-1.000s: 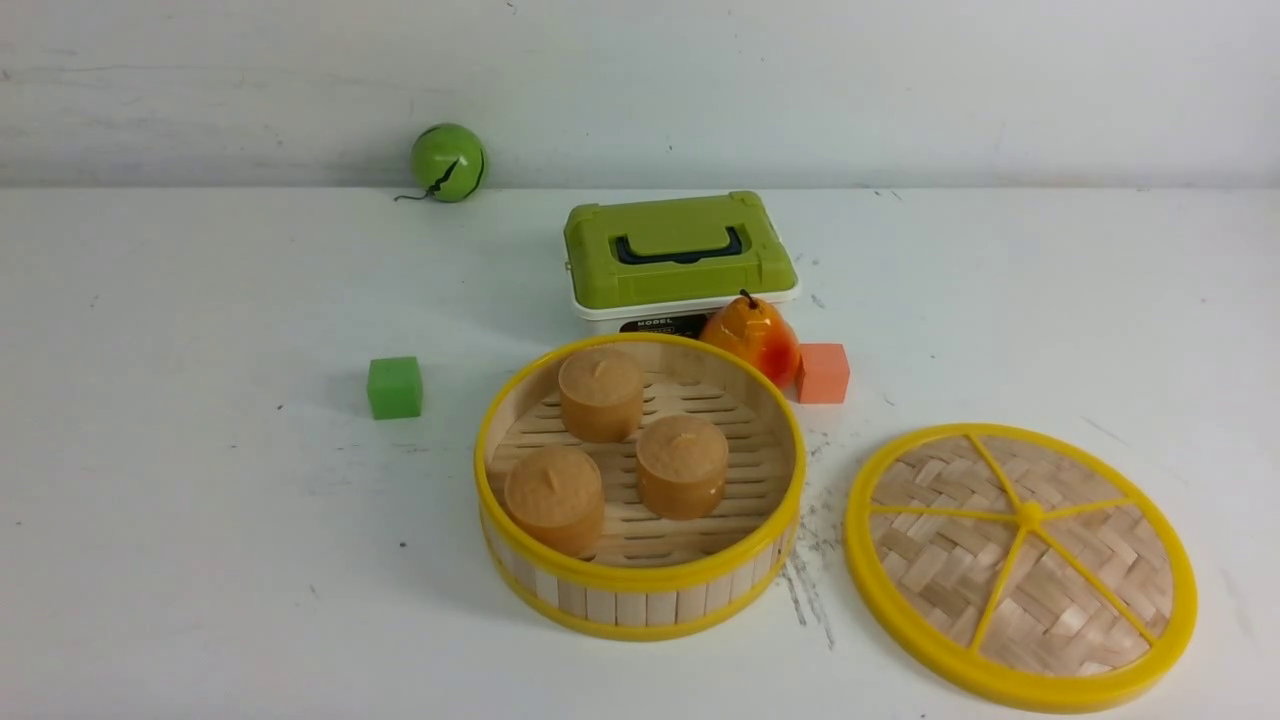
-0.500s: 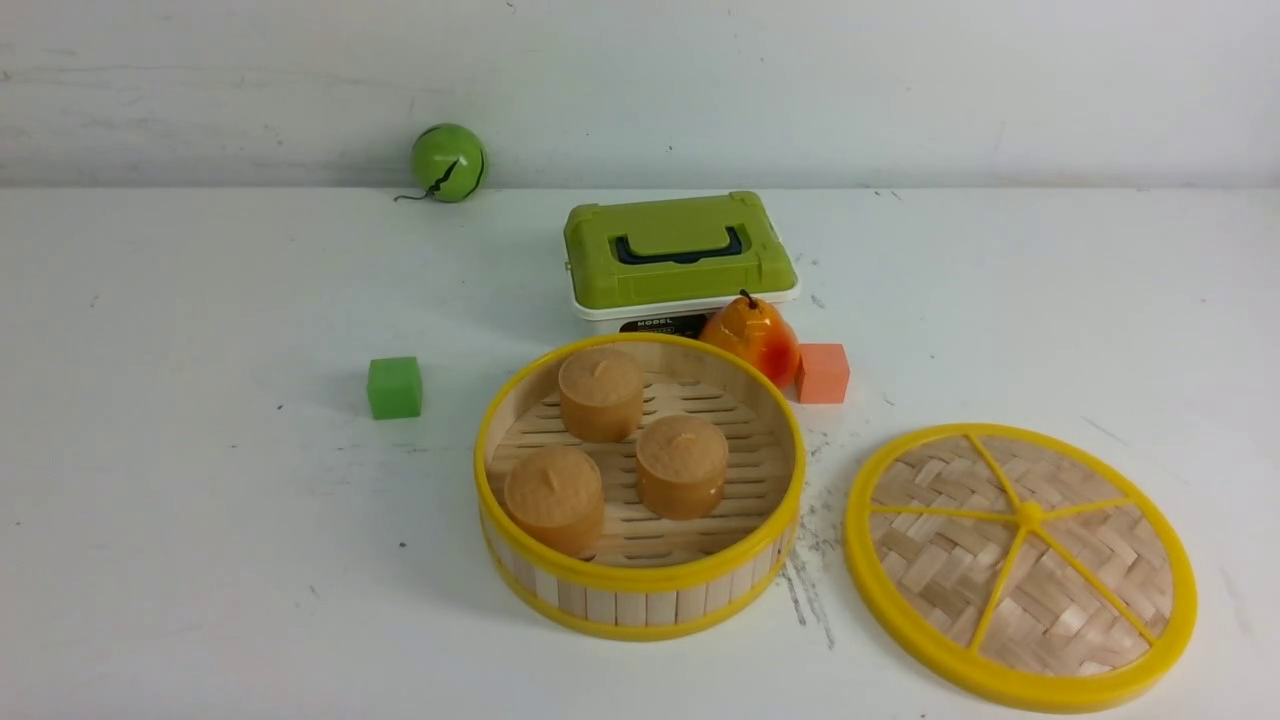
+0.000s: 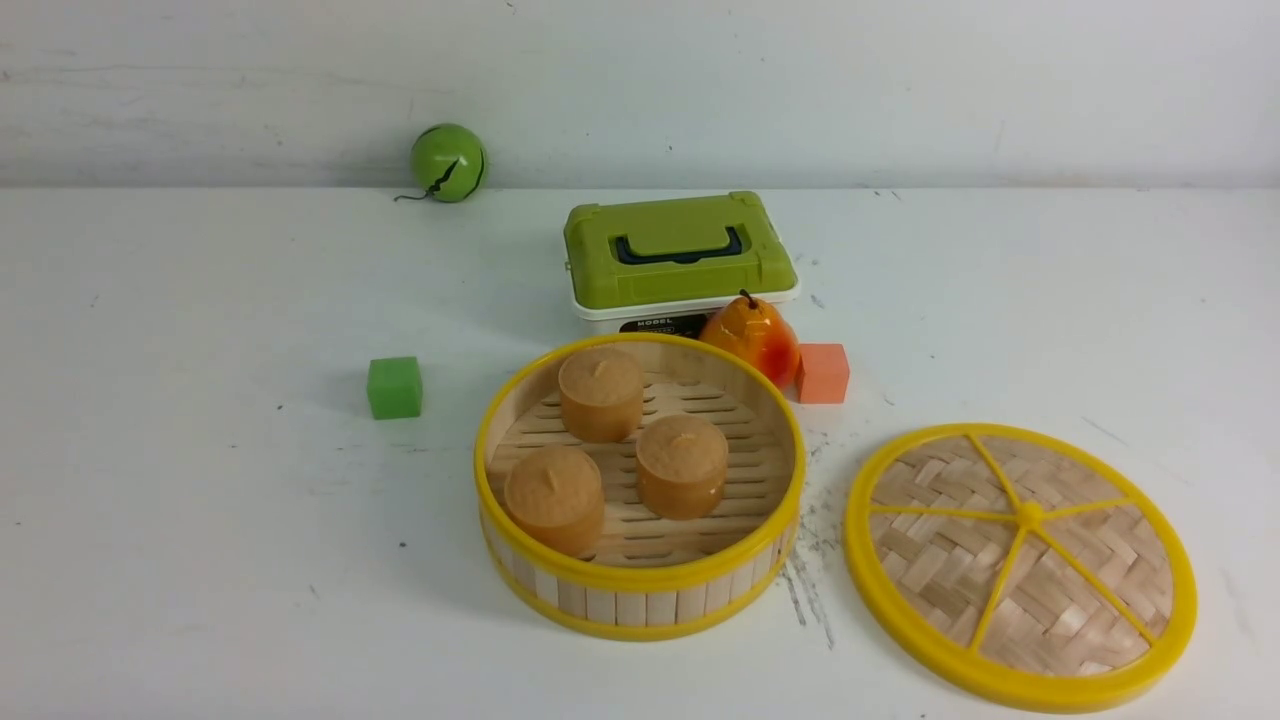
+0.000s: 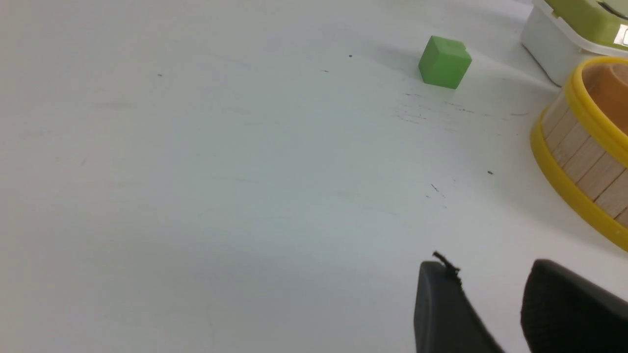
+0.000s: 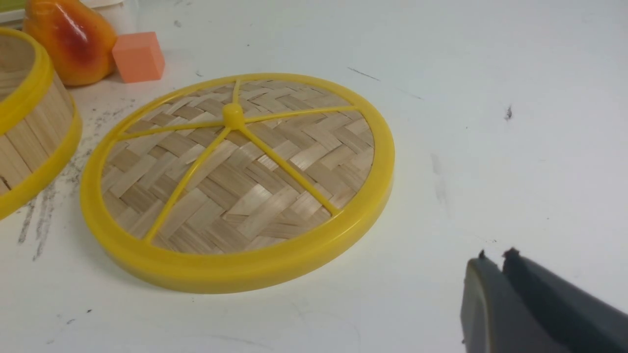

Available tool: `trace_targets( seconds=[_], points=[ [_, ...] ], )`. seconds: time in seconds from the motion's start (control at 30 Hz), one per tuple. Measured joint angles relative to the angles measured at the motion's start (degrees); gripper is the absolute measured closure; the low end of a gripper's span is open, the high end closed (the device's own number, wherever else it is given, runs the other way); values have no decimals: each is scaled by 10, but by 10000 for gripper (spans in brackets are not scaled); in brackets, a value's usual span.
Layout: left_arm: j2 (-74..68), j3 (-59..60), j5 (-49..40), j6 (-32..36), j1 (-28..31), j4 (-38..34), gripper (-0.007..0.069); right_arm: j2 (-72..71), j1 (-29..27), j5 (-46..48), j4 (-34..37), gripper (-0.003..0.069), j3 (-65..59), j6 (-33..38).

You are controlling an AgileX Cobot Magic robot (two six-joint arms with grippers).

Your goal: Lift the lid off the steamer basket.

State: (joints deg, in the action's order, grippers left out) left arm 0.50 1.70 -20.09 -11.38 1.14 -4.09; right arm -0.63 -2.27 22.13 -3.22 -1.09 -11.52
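Lid [image 3: 1028,520]: lying flat on the table [image 3: 200,560], off the basket [image 3: 640,578], with spoked face up; round in outline, hence without a distinct long axis. One spoke directed toward the basket, the other four spread around the hub. With respect to the right gripper [image 5: 495,255]: apart from both fingertips, uncovered and ungripped. Right gripper: narrow, fingertips together. Left gripper [image 4: 488,264]: parted, with a clear gap between fingers, on the far side of the basket from the lid.

Left of the lid, near but not touching: the basket, upright and uncovered, with three buns [image 3: 682,467] on the slatted floor. Behind the basket: box [image 3: 680,250]; at its far right edge, pear [image 3: 752,340], with pink block [image 3: 822,373] just beside. Farther left: green block [image 3: 395,387]. Near the wall [image 3: 900,90]: green ball [image 3: 449,162].
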Motion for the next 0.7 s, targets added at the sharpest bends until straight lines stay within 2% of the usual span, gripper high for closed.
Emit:
trace_targets(
  seconds=[0.7],
  points=[
    [0,0,0,0,0,0,384,0,0,0,0,588,0,0]
  ],
)
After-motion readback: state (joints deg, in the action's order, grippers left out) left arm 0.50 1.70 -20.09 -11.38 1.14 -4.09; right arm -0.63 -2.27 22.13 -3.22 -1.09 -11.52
